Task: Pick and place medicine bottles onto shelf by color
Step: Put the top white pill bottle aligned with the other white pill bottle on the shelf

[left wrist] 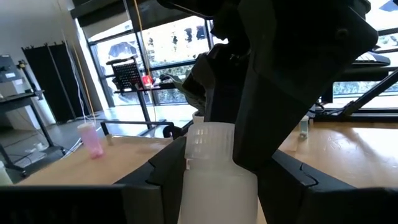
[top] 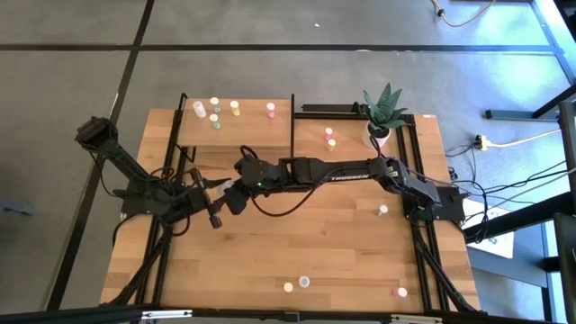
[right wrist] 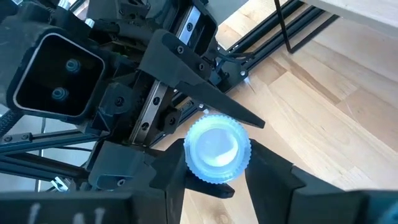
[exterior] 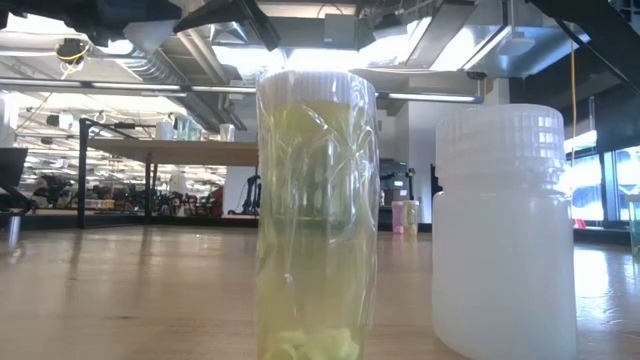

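White-capped bottle [right wrist: 217,149]: standing upright in the air between both grippers, over the table's middle-left, just in front of the shelf [top: 236,133].
Long axis: running vertically, cap up; the right wrist view is looking straight down on the ribbed cap.
Left gripper [left wrist: 219,186]: reaching in from the side, its fingers pressing against the whitish body below the cap; it appears to be grasping the bottle.
Right gripper [right wrist: 217,163]: coming down from above, its fingers closing on either side of the cap; it too appears to be clenched on the bottle.
Step in hand: looking like a handover, with both claws sharing one bottle at the same spot.
Deciding relation: the shelf is lying towards the far edge of the table, on the left arm's side, so the left arm is probably the better one to carry the bottle there.
Shelf load: five small bottles [top: 216,112] are already sitting on the platform.
Loose bottles [top: 304,282]: several are waiting on the tabletop, well apart from the grippers.
Risk: if one claw lets go before the other is holding firmly, the upright bottle could tip or drop.
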`<state>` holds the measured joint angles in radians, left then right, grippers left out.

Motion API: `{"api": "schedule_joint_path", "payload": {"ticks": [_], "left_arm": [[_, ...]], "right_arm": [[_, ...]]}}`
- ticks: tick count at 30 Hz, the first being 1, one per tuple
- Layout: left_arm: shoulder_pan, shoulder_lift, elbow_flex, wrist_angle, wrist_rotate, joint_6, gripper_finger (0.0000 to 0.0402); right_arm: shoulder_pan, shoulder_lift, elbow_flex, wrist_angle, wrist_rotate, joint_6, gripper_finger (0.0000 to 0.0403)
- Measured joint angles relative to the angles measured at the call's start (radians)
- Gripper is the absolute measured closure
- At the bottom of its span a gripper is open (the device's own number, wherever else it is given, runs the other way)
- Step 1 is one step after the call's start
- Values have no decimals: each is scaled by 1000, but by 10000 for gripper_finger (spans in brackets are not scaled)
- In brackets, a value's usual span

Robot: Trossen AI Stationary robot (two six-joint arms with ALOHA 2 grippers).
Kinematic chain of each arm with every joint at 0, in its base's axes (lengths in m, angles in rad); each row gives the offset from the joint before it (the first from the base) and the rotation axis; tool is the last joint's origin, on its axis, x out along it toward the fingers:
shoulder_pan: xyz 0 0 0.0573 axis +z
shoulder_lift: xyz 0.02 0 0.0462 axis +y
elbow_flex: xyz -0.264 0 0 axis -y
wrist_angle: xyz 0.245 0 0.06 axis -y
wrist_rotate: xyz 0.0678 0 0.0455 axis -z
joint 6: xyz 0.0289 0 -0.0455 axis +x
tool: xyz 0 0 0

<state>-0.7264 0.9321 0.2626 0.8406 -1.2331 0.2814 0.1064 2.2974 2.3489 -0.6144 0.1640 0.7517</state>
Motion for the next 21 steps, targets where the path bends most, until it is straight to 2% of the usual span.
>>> {"api": "schedule_joint_path", "payload": {"ticks": [4, 9, 21], "left_arm": [[6, 0, 0, 0, -2, -26, 243], [6, -1, 0, -2, 50, -38, 241], [6, -1, 0, -3, 43, -63, 242]], "right_arm": [[0, 0, 0, 0, 1, 0, 262], [3, -1, 0, -6, -1, 0, 263], [1, -1, 0, -5, -2, 0, 263]]}}
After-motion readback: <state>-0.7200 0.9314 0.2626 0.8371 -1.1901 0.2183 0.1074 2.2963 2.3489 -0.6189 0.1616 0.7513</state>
